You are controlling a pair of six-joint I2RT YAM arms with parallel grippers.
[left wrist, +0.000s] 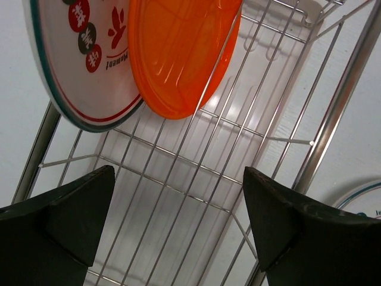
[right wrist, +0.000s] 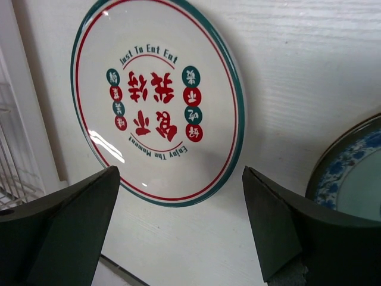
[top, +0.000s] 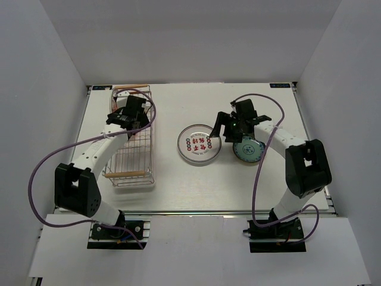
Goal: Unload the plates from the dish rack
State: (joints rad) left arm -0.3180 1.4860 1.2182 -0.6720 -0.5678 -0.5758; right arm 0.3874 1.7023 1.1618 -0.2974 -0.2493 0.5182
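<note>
The spread left claw (left wrist: 177,202) hung above the dish rack (left wrist: 333,113), the orange plate (left wrist: 178,53) standing on edge just ahead, top-centre of its view.

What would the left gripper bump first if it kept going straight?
Probably the dish rack, its bottom wires, just short of the orange plate; depth is unclear.

The dish rack (left wrist: 331,119) is bright, polished metal wire with a bare wooden rod handle (top: 127,173). The orange plate (left wrist: 178,53) is smooth, glossy, slightly translucent plastic; the white plate (right wrist: 158,101) with red and green marks has a glossy, reflective surface. The table (right wrist: 297,59) is matt white with a fine grain.
</note>
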